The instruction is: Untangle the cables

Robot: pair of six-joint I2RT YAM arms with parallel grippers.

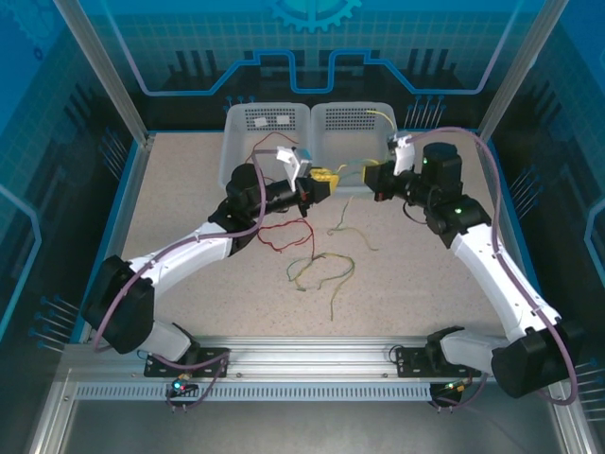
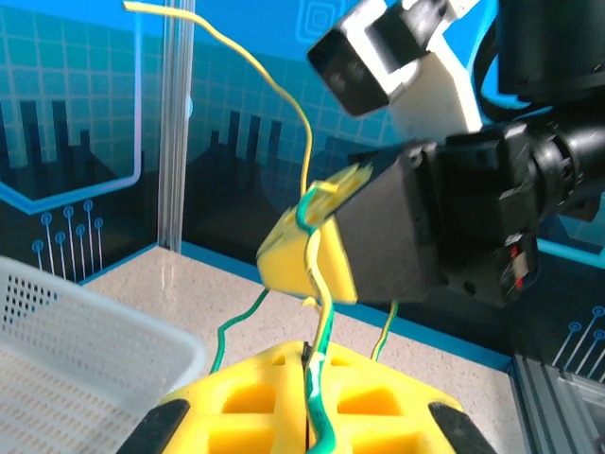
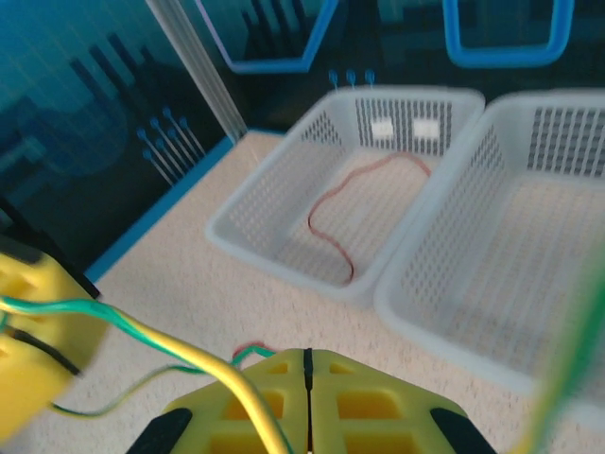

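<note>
Yellow pads point(image 2: 255, 402) of our left gripper point(image 2: 307, 378), bottom centre, clamp the yellow-green cable point(image 2: 326, 312) while the right gripper point(image 2: 312, 216) pinches it mid-frame (both closed tight), so we should part slowly, lifting its tail off the loose cables point(image 1: 317, 270) mid-table.

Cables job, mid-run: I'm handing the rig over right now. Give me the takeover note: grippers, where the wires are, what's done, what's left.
Left gripper: jaws shut on a thin yellow-green wire.
Right gripper: jaws shut on that same wire, facing the left gripper above the table, in front of the baskets.
Done: a thin red wire lies in the left white perforated plastic basket; the right white basket is empty.
Left: a loose red wire and loose yellow-green wires lie on the speckled beige table, probably next to separate and bin.
</note>
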